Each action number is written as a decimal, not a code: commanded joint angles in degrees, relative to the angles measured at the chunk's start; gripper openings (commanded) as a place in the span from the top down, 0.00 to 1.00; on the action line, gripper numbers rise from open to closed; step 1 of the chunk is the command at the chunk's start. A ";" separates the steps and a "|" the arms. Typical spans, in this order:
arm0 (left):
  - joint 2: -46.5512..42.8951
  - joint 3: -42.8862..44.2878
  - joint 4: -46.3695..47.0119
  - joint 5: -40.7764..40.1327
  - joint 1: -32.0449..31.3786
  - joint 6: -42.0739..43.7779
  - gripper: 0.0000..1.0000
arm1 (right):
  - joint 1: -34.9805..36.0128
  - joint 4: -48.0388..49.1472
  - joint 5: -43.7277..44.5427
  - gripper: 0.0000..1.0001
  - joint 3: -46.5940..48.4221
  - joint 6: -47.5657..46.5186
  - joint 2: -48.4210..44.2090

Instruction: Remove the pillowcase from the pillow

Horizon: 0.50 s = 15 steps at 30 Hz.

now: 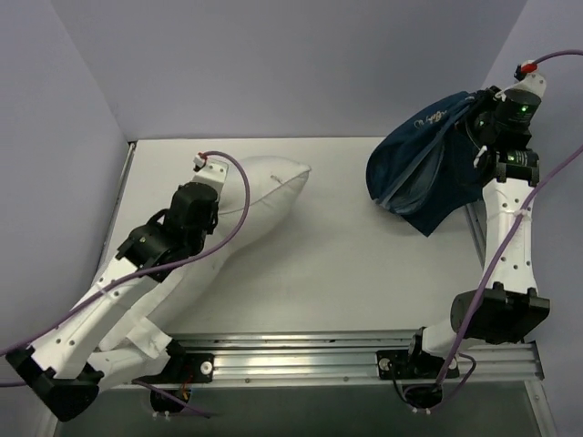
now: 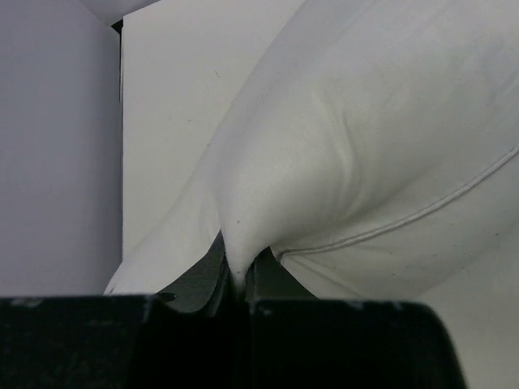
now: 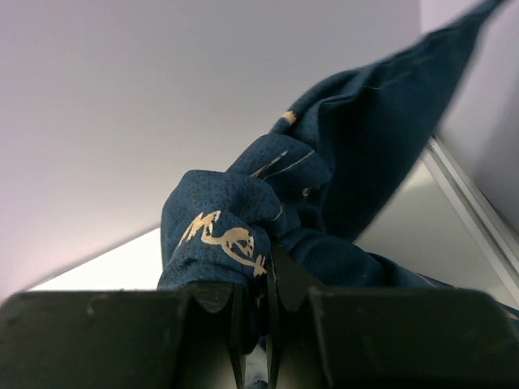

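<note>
- right wrist view: the right gripper [image 3: 253, 271] has its jaws pressed together on a bunched fold of the pillowcase [image 3: 365, 154], which hangs from it as a navy bundle.
- left wrist view: the left gripper [image 2: 237, 279] is nipped tight on a tuck of the pillow [image 2: 365, 146].
- top view: cover and cushion sit well apart, so the stripping looks done. what remains, i judge, is setting the cover down.
- lower it over bare table [image 1: 364, 264], moving inward from the right table edge and side wall [image 1: 556, 27], both close to that arm.
- open room lies mid-table, bounded by the near rail [image 1: 364, 350].
</note>
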 commanded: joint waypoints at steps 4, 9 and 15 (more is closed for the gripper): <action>12.35 10.47 17.35 1.40 12.90 2.57 0.98 | 8.06 3.99 -7.70 1.00 3.02 -4.28 -6.12; 19.20 10.91 20.43 7.29 13.25 -3.29 0.94 | 23.71 2.15 -7.97 0.98 -5.67 -7.46 -7.53; 23.09 6.88 20.43 14.94 13.26 -12.87 0.68 | 48.82 8.64 -0.33 0.97 -29.40 -3.43 -5.62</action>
